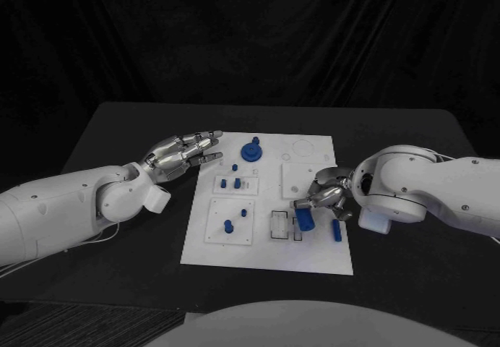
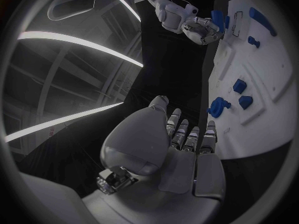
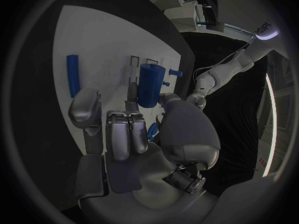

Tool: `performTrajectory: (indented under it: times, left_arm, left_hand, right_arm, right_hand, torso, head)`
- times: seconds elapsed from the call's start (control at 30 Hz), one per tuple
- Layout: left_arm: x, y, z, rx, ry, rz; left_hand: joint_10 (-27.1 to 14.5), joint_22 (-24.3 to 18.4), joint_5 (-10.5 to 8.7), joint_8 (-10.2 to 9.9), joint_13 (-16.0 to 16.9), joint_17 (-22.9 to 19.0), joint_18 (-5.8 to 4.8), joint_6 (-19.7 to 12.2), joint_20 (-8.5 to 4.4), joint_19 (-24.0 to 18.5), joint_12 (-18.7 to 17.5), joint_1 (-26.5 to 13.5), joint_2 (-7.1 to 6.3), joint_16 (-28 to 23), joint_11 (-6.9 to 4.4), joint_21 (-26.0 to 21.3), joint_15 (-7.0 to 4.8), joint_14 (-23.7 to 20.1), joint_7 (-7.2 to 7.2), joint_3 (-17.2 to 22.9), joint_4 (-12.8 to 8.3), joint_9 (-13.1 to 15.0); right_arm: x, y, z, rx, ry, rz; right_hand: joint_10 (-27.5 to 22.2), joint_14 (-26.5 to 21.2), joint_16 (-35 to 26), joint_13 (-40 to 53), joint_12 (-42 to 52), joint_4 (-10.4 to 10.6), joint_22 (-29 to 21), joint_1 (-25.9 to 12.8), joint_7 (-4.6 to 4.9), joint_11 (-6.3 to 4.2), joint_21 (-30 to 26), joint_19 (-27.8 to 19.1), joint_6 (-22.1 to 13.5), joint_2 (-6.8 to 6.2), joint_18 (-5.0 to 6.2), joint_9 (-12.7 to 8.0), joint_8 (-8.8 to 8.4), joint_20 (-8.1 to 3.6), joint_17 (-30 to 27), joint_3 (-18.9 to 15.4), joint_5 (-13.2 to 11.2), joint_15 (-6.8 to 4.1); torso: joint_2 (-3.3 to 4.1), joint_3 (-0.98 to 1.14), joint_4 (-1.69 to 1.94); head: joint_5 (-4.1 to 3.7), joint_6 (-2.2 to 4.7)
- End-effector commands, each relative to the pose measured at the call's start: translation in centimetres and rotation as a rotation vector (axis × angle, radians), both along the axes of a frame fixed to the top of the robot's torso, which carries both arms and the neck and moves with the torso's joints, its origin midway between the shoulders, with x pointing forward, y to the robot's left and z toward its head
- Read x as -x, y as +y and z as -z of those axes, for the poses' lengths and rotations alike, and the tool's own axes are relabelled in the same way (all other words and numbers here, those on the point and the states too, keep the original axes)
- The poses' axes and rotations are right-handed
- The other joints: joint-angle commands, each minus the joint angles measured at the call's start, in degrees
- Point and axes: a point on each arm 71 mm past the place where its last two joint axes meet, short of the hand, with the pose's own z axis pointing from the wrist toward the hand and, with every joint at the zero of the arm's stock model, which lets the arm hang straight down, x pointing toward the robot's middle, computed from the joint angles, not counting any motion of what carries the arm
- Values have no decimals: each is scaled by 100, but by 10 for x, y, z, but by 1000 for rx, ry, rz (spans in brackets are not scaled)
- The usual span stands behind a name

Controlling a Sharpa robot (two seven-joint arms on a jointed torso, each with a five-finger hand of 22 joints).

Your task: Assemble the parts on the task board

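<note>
The left hand [image 1: 183, 155] hovers beside the task board [image 1: 269, 249], fingers spread, holding nothing. On the board, the right hand [image 1: 325, 194] grips a roughly level blue cylinder [image 1: 304, 220] by its far end, apparently just over the rectangular slot [image 1: 279, 225], though contact is unclear. Insertion seems in hand; next it needs lining up and pressing down. A blue rod [image 1: 335, 230] lies just beside.
</note>
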Motion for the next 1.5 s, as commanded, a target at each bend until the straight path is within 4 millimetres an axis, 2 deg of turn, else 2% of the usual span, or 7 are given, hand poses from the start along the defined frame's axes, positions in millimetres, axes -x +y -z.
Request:
performTrajectory:
  times: [0.03,0.37,0.43,0.9,1.0,1.07,1.5]
  left_arm:
    - [1,-2,0,18,-1,12]
    - [1,-2,0,18,0,11]
    - [1,-1,0,18,0,11]
    - [1,-1,0,20,-1,12]
    - [1,-1,0,19,0,12]
    - [1,-1,0,19,0,13]
    - [1,-1,0,17,6,17]
  left_hand:
    - [-1,-4,-31,33,5,5,21,20,12,10,40,-51,6,32,28,-17,22,18,-14,-1,29,1]
    - [-1,-3,-30,35,5,6,22,19,13,11,39,-50,7,34,31,-16,31,21,-15,0,31,1]
    - [-1,-3,-30,35,5,6,22,19,13,11,39,-50,7,34,31,-16,31,21,-15,0,31,1]
    - [4,1,-27,41,6,8,22,32,17,16,50,-46,9,40,35,-14,46,28,-16,4,35,3]
    - [4,1,-27,41,6,8,22,32,17,16,50,-46,9,40,35,-14,46,28,-16,4,35,3]
    - [5,2,-26,43,6,8,22,33,19,18,52,-43,11,41,36,-13,53,29,-16,6,37,3]
    - [3,-6,-26,45,5,8,22,34,21,13,49,-42,11,41,37,-15,58,29,-12,8,38,3]
  right_arm:
    - [0,5,2,-59,55,50]
    - [1,20,13,-63,88,34]
    - [2,22,15,-64,91,32]
    - [2,28,18,-63,96,30]
    - [2,29,19,-61,100,25]
    - [3,30,19,-59,104,18]
    - [4,31,20,-56,112,6]
  right_hand:
    - [579,546,-17,1507,36,-712,629,-119,1,20,-47,-40,-71,21,45,46,33,19,1336,768,-224,22]
    - [579,539,-32,1507,36,-738,605,-242,64,70,-166,-44,-308,52,56,131,17,50,1299,771,-985,61]
    - [579,535,-41,1507,36,-706,594,-309,87,92,-216,-49,-373,78,61,143,22,66,1279,728,-1335,80]
    - [579,517,-78,1507,36,-581,506,-491,130,130,-556,-106,-508,176,112,163,70,102,1196,596,-1943,113]
    - [579,515,-82,1507,36,-556,498,-533,135,136,-585,-102,-534,191,115,164,91,108,1187,531,-2273,118]
    - [579,506,-103,1507,36,-508,474,-611,144,143,-665,-106,-570,197,125,155,102,112,1139,414,-2858,124]
    - [579,504,-109,1507,36,-575,432,-614,171,168,-807,-90,-688,195,139,115,169,130,1124,32,-3865,144]
  torso:
    - [-2,-4,1]
    - [10,-1,-1]
    - [8,-2,0]
    - [10,-2,1]
    - [9,-2,-2]
    - [9,-5,-2]
    - [9,-2,4]
  head:
    - [-1,0]
    - [28,0]
    - [27,0]
    - [52,0]
    - [66,0]
    - [75,0]
    - [74,0]
